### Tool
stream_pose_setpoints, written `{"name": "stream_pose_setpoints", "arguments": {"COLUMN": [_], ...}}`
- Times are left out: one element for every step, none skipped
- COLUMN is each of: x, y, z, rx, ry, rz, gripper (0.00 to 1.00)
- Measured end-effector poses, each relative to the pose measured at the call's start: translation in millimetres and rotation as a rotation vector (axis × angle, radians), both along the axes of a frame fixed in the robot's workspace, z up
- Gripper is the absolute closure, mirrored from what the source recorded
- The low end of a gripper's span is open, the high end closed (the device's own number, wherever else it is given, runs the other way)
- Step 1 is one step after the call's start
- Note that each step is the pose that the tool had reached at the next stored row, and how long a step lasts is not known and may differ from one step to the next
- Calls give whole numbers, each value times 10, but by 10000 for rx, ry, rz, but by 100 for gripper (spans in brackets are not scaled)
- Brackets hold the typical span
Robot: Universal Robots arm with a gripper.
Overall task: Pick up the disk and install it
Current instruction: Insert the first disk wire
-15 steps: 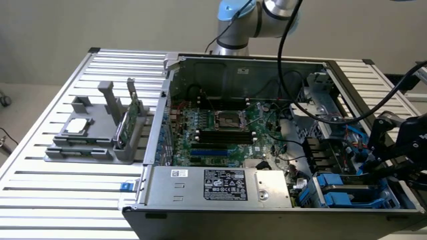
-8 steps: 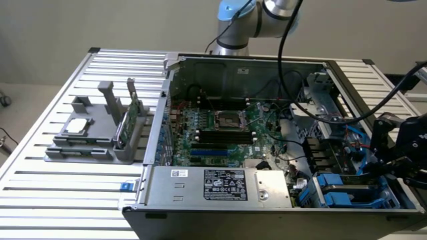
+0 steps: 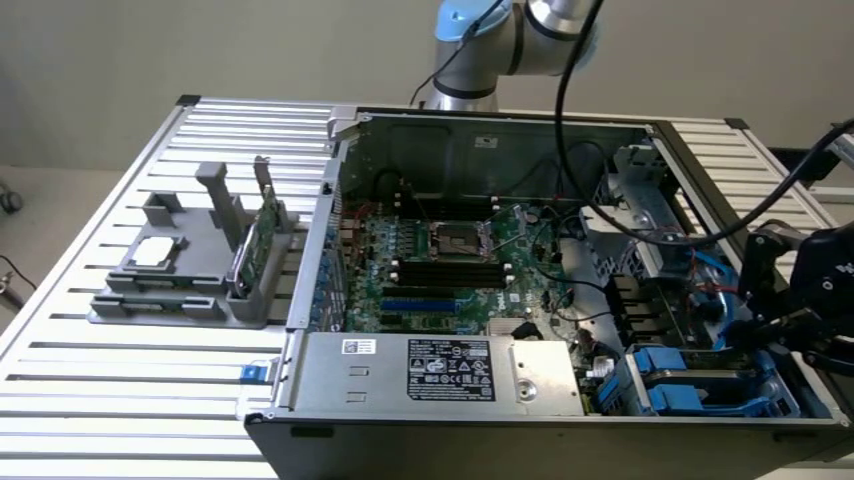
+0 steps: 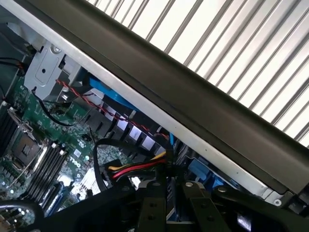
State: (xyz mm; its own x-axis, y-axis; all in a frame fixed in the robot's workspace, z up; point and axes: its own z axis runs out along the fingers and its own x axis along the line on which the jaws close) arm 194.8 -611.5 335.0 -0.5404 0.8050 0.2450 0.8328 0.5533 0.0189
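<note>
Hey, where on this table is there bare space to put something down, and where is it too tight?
Bare slatted table in front of the grey holder, beside the computer case; more behind the holder, toward the far corner. Crowded: the case's corner at the exterior view's right, with cables, blue carriers and the gripper.

We see the gripper [image 4: 169,191], black, over the open case. A thin blue strip [image 4: 170,144] rises right at it. Just beside it lies a cable bundle [image 4: 140,169], yellow, red and black. Blue plastic [image 4: 108,94] sits under the dark case wall [image 4: 193,111], and a second blue piece [image 4: 203,170] is near the gripper. A twisted wire [image 4: 91,100], red and black, runs along the wall. We tag the green board [image 4: 72,145], its CPU socket [image 4: 21,145], RAM slots [image 4: 48,169] and a grey bracket [image 4: 46,70]. Beyond the wall lies the slatted table [image 4: 231,43].
</note>
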Motion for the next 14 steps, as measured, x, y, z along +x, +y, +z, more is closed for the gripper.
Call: {"name": "stream_pose_setpoints", "arguments": {"x": [-8,-16,-22,-29,-38,-45,-49,-53,-58,-62,-69,-75,-80,-83], "y": [0,0,0,0,0,0,0,0,-1,-3,-5,-8,-9,-10], "z": [9,16,23,28,33,37,38,41,46,49,50,51,51,51], "rx": [66,133,191,245,287,314,337,366,387,401,404,403,403,403], "ry": [9,20,31,43,51,53,56,65,78,107,139,171,206,245], "rz": [-27,-54,-80,-105,-132,-168,-201,-220,-232,-238,-242,-246,-249,-254], "gripper": [83,83,83,83,83,83,83,83,83,83,83,83,83,83]}}
